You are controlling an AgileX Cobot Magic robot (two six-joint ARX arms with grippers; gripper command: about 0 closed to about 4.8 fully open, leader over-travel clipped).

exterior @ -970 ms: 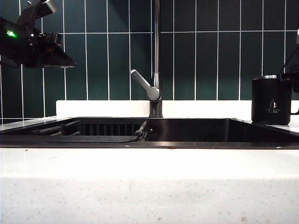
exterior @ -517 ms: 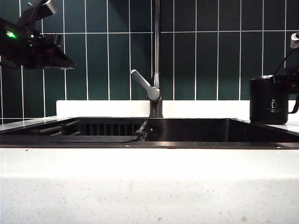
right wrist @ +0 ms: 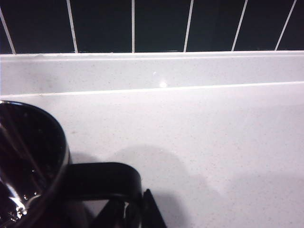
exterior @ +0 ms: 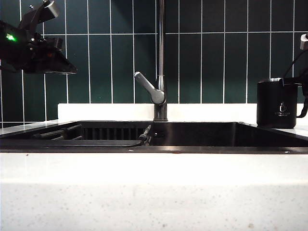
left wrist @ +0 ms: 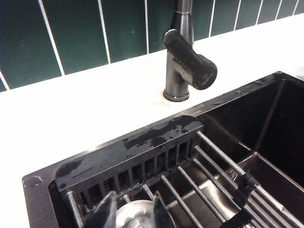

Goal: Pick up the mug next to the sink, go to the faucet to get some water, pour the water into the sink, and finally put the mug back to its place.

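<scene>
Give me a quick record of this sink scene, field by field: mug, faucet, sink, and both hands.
mug: upright on the counter right of the sink
faucet: behind the sink, lever angled left
sink: dark basin, rack bars inside
left hand: raised at upper left, holding nothing, jaws partly open
right hand: at the mug's handle, grip unclear

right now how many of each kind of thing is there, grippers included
mug: 1
faucet: 1
sink: 1
rack: 1
grippers: 2, left gripper over the sink, right gripper at the mug handle
total: 6
</scene>
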